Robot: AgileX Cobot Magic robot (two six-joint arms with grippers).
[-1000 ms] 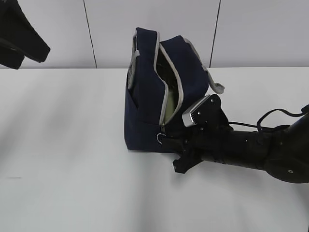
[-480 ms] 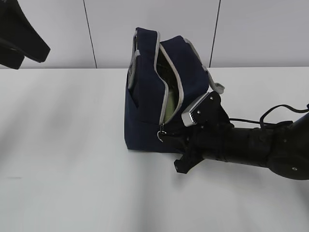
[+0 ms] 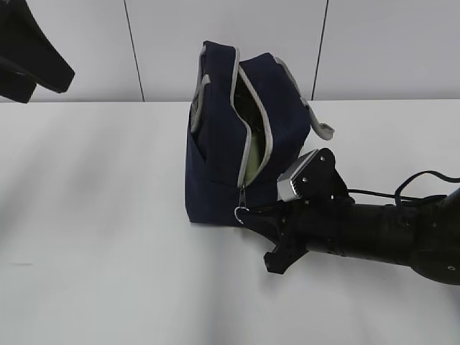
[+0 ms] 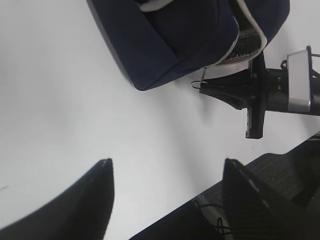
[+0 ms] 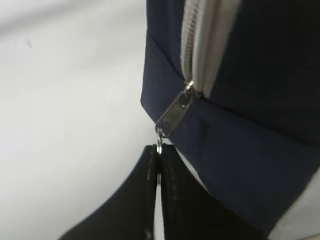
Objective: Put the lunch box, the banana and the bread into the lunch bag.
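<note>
The navy lunch bag [image 3: 215,162] stands on the white table with its grey zipper [image 3: 253,122] parted, and something pale green [image 3: 251,164] shows in the gap. My right gripper [image 3: 249,214] lies low at the bag's front base, shut on the zipper's ring pull [image 5: 159,144]. The ring hangs from the metal slider [image 5: 175,114] at the zipper's lower end. High above the table, my left gripper [image 4: 167,167] is open and empty, looking down at the bag [image 4: 170,45] and the right gripper [image 4: 205,89]. The lunch box, the banana and the bread are out of view.
The left arm [image 3: 32,50] hangs at the top left, away from the bag. A grey strap handle [image 3: 320,126] droops over the bag's right side. Something dark with cables [image 4: 280,190] shows in the left wrist view.
The right gripper has shut on the ring pull and shifted slightly down and to the right, drawing the ring with it. The left arm has not moved.
</note>
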